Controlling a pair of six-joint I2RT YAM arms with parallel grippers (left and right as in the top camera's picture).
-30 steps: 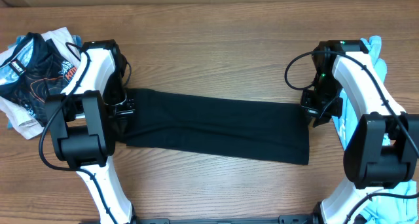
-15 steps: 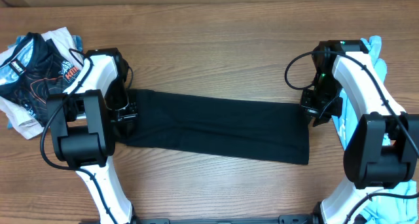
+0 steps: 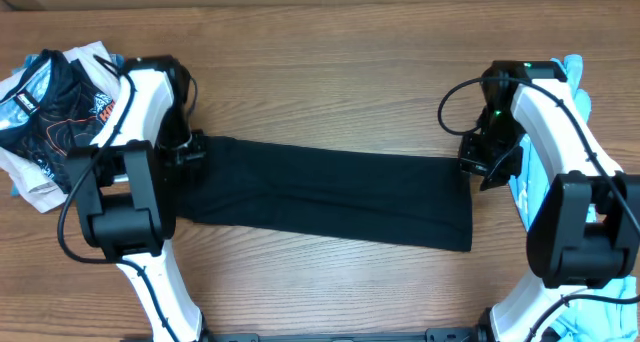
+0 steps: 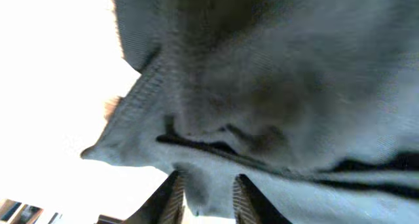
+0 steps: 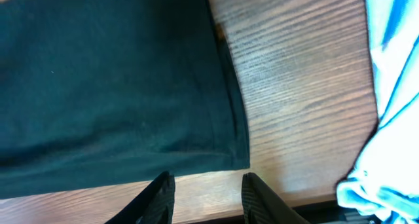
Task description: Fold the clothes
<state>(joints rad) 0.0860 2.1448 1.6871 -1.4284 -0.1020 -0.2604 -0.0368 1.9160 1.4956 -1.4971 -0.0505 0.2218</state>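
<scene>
1. A black shirt (image 3: 330, 192), folded into a long band, lies flat across the middle of the wooden desk (image 3: 330, 92), running from left to right.
2. The left gripper (image 3: 190, 154) sits at the band's left end. In the left wrist view its jaws are spread part way, and the cloth edge reaches down between the two fingers (image 4: 171, 199), which do not press it.
3. The right gripper (image 3: 483, 167) is just off the band's right end. In the right wrist view its jaws are spread, with bare wood between them and nothing held; the shirt's hemmed corner (image 5: 229, 145) lies just ahead of the fingers (image 5: 159, 198).
4. A light blue tee (image 3: 578, 87) lies at the desk's right edge, partly under the right arm.
5. A crumpled pile of dark printed and white clothes (image 3: 50, 112) sits at the far left, apart from the black shirt.
</scene>
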